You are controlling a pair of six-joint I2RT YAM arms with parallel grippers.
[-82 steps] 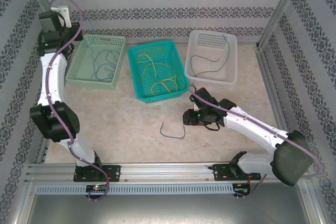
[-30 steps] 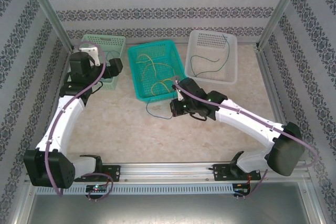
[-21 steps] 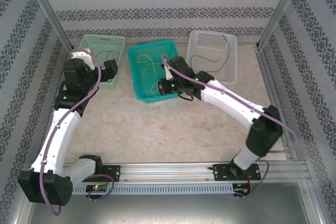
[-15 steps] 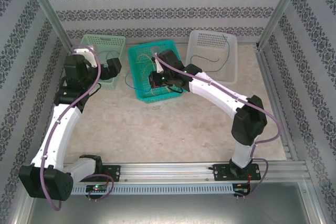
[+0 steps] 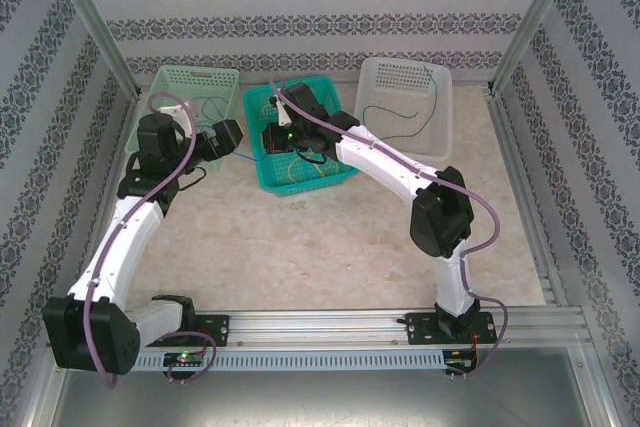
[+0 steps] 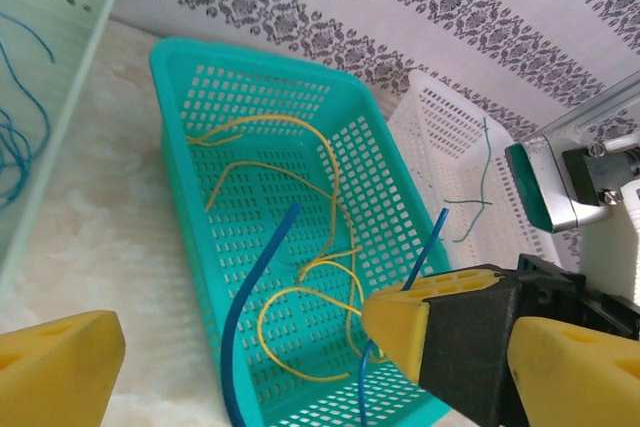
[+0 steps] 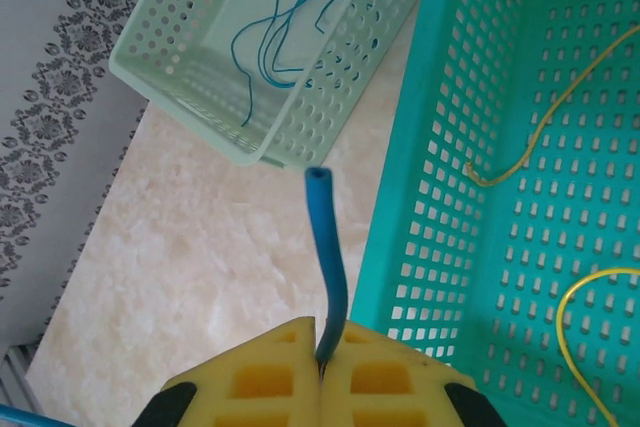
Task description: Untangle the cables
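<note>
My right gripper (image 7: 322, 332) is shut on a blue cable (image 7: 328, 237), whose short end sticks out past the pads. It hovers at the left edge of the teal basket (image 5: 310, 179), which holds yellow cables (image 6: 290, 177). In the left wrist view the same blue cable (image 6: 250, 297) hangs in a long curve from the right gripper (image 6: 405, 322). My left gripper (image 5: 228, 137) stands wide open just left of it. Its fingers (image 6: 50, 372) flank the cable without touching it. More blue cables (image 7: 290, 27) lie in the light green basket (image 5: 195, 82). A green cable (image 5: 400, 112) lies in the white basket (image 5: 405, 72).
The three baskets stand in a row along the back wall. Bare table stretches in front of them to the arm bases. Metal frame posts (image 5: 525, 32) rise at the back corners. Both arms reach close together between the green and teal baskets.
The right arm lifted the blue cable off the table and swung it left and back, over the teal basket's left edge. The left gripper came off the green basket toward it, opening on the way.
</note>
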